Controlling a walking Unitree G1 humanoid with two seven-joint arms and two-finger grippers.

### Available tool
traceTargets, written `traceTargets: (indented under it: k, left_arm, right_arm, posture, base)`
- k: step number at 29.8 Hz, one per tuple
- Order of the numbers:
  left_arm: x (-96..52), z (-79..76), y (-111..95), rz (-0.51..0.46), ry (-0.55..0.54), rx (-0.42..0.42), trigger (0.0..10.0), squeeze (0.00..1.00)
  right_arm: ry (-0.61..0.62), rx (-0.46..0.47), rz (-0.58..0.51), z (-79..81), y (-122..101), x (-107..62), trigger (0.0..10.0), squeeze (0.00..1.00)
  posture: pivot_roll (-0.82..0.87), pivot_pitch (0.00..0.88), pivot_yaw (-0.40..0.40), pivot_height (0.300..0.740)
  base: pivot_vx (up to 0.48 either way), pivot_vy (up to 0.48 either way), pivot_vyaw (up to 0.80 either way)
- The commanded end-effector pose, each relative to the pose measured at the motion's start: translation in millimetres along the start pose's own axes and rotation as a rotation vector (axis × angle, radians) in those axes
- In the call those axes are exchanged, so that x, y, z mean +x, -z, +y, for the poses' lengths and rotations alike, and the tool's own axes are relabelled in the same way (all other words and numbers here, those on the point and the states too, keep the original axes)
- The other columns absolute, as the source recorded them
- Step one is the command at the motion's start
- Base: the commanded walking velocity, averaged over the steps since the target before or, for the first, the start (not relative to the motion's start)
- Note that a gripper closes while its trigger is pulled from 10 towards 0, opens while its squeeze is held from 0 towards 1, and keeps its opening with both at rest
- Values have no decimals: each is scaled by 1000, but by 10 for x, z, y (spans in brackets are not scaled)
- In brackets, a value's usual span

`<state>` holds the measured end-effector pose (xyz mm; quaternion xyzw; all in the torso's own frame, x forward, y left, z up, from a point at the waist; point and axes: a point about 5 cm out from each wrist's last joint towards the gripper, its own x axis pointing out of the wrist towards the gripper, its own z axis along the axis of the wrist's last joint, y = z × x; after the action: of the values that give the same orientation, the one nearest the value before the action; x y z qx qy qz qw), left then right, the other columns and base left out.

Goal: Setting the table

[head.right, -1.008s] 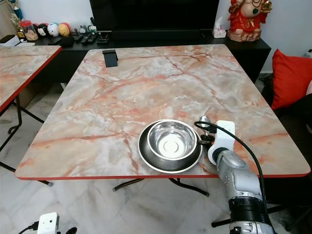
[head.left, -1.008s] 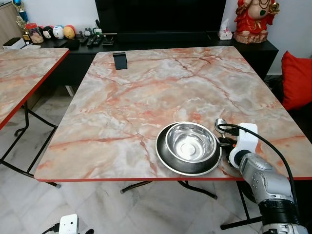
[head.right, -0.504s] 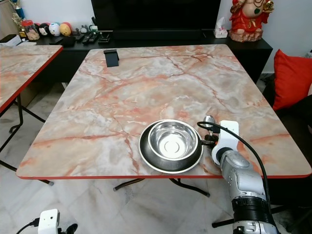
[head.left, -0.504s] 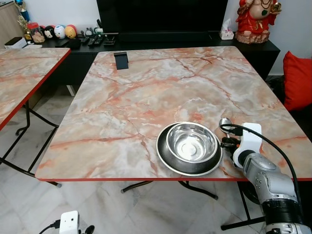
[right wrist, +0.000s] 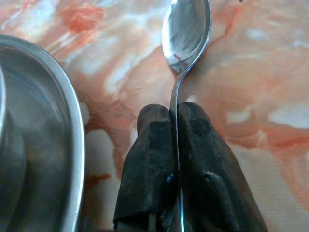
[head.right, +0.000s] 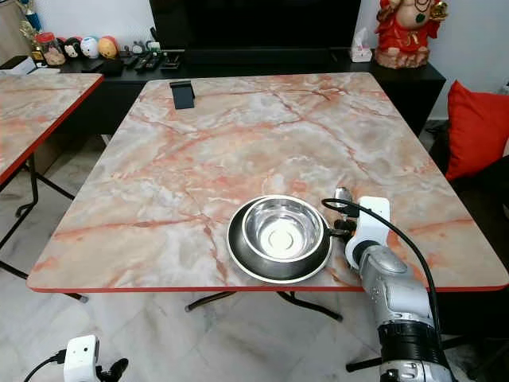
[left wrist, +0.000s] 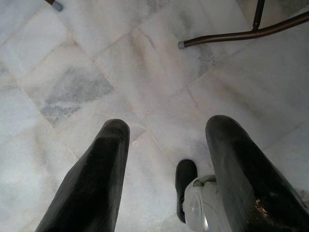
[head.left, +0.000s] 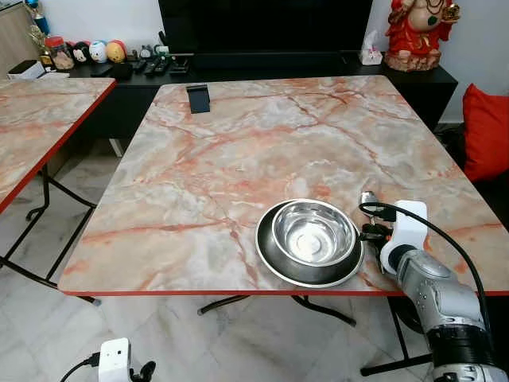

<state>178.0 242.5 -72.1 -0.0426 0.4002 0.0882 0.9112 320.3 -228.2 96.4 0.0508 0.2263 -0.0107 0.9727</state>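
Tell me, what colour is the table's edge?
Red; the table's edge shows best in the left eye view.

Our two head eyes look forward and down over the marble table, sharing the steel bowl just left of the right gripper. Our right wrist camera sits very close behind its fingers, facing the spoon. Our left wrist camera faces the floor tiles past the left gripper.

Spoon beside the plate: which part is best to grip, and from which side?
The thin handle, from the table's near edge: the spoon points its bowl away, with the plate to its left. The right hand holds it so.
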Motion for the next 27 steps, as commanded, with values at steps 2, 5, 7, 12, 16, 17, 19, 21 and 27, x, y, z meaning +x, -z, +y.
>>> traceTargets:
  k: [2, 5, 7, 12, 16, 17, 19, 21, 27]
  left_arm:
    - [-29, 58, 68, 20, -8, 2, 10000, 0]
    - [-49, 113, 97, 26, -15, 0, 10000, 0]
    - [-52, 121, 100, 27, -16, 0, 10000, 0]
    - [-57, 133, 113, 33, -20, -2, 10000, 0]
    - [-52, 85, 138, 42, -17, -1, 10000, 0]
    - [-50, 64, 145, 45, -15, -1, 10000, 0]
    - [-46, 34, 155, 49, -12, -1, 10000, 0]
    - [-45, 24, 157, 50, -12, -1, 10000, 0]
    - [-43, 26, 151, 50, -14, 0, 10000, 0]
  right_arm:
    - [3, -5, 19, -7, 28, 7, 10000, 388]
    - [4, -7, 19, -3, 28, 10, 10000, 380]
    - [4, -7, 18, -3, 28, 11, 10000, 380]
    - [6, -15, 22, -5, 32, 15, 10000, 373]
    - [7, -18, 23, -5, 33, 17, 10000, 376]
    - [7, -19, 24, -7, 36, 17, 10000, 376]
    - [8, -19, 24, -9, 40, 17, 10000, 380]
    - [8, -20, 25, -8, 41, 18, 10000, 380]
    - [5, -20, 24, -2, 45, 21, 10000, 773]
  posture:
    - [-111, 0, 64, 707]
    - [-111, 0, 64, 707]
    - [-110, 0, 64, 707]
    - [-111, 0, 63, 707]
    - [-111, 0, 64, 707]
    - [-111, 0, 63, 707]
    - [-108, 0, 61, 707]
    - [-108, 0, 62, 707]
    - [-107, 0, 64, 707]
  base:
    - [0, 0, 0]
    - [0, 0, 0]
    - [0, 0, 0]
    - [0, 0, 0]
    - [0, 0, 0]
    - [0, 0, 0]
    - [0, 0, 0]
    - [0, 0, 0]
    - [0, 0, 0]
